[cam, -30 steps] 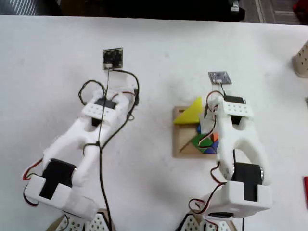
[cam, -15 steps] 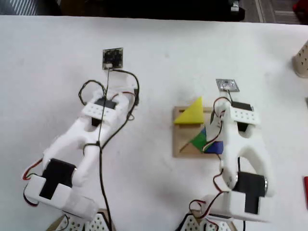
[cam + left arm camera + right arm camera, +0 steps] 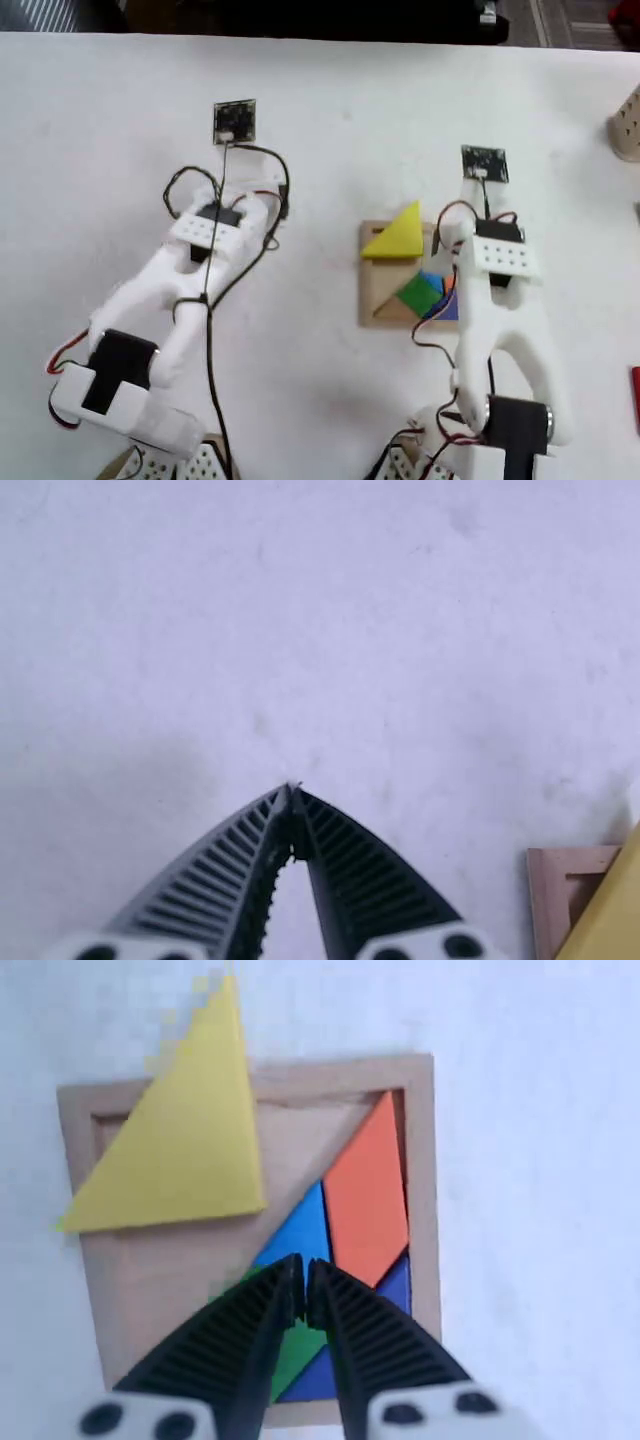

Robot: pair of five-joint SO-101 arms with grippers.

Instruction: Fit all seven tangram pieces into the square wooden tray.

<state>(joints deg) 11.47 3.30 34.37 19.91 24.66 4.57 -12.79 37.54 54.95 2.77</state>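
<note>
The square wooden tray (image 3: 374, 292) lies right of the table's middle. In the tray (image 3: 420, 1130) an orange piece (image 3: 368, 1205), a light blue piece (image 3: 302, 1235), a green piece (image 3: 296, 1348) and a dark blue piece (image 3: 396, 1282) lie flat. A large yellow triangle (image 3: 397, 235) rests skewed over the rim, its tip past the far edge; it is the yellow triangle (image 3: 185, 1150) in the right wrist view too. My right gripper (image 3: 303, 1272) hovers shut and empty above the pieces. My left gripper (image 3: 292, 792) is shut over bare table, well left of the tray's corner (image 3: 565, 865).
The right arm (image 3: 495, 262) lies along the tray's right side; the left arm (image 3: 200, 250) with loose black cables stands to the left. A pale pegged object (image 3: 628, 125) and a red thing (image 3: 636, 385) sit at the right edge.
The right arm has swung right and drawn back, uncovering the coloured pieces in the tray. The left arm has not moved.
</note>
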